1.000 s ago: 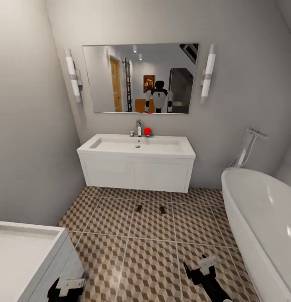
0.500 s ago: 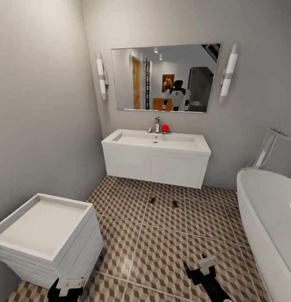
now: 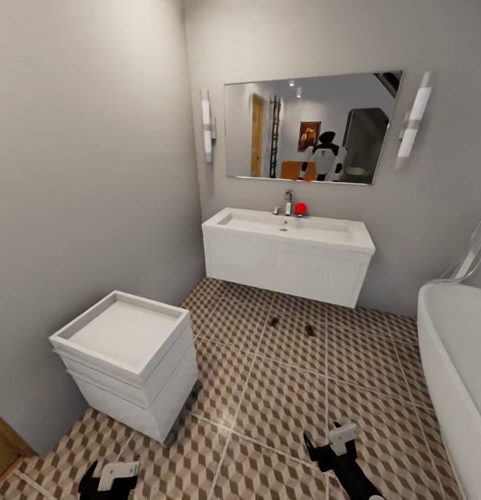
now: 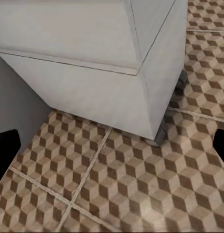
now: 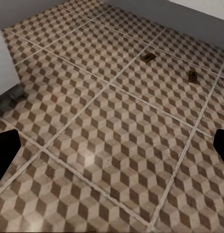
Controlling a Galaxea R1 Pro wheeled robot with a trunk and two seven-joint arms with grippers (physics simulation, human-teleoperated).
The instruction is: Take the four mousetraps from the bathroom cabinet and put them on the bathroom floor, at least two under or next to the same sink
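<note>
Now two mousetraps [image 3: 274, 321] [image 3: 309, 330] on bathroom floor [image 3: 268, 410] before sink [image 3: 289, 228], both hands [image 3: 108, 479] [image 3: 330, 444] spread, empty.

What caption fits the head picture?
Two mousetraps lie on the bathroom floor before the sink.

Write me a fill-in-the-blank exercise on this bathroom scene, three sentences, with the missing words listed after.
1. Two mousetraps lie on the patterned ____ in front of the white vanity.
2. A small red object sits on the sink beside the chrome ____.
3. The mirror above the sink has a tube-shaped ____ mounted on each side.

Missing words: floor; tap; light
</note>
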